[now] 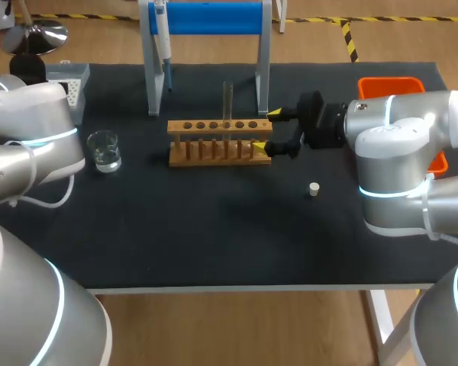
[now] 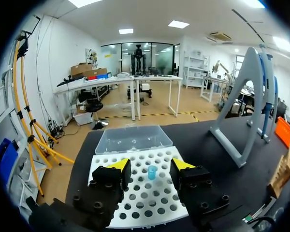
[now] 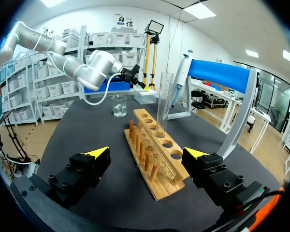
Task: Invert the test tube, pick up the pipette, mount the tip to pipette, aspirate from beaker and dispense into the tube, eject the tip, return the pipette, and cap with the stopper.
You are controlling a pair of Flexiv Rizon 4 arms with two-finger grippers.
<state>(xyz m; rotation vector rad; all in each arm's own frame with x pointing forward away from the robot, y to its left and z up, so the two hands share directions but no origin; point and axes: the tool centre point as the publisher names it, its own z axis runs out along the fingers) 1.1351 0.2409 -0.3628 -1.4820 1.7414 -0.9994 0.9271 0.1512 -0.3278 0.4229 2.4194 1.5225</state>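
A clear test tube (image 1: 227,101) (image 3: 163,101) stands upright in the wooden rack (image 1: 217,141) (image 3: 154,159). My right gripper (image 1: 268,131) (image 3: 147,153) is open at the rack's right end, one finger on each side, touching nothing. The pipette (image 1: 162,38) (image 3: 180,72) hangs on the blue-topped stand (image 1: 206,19). My left gripper (image 2: 151,166) is over the white tip box (image 2: 135,203), fingers apart and empty, a single blue tip (image 2: 152,172) standing below the gap. In the head view that gripper is hidden behind its own arm. The beaker (image 1: 104,150) (image 3: 119,105) holds clear liquid. The stopper (image 1: 314,189) lies on the mat.
An orange bin (image 1: 401,85) sits at the back right behind my right arm. The tip box's clear lid (image 2: 133,139) lies open beyond the left gripper. The stand's legs (image 2: 241,116) rise behind the rack.
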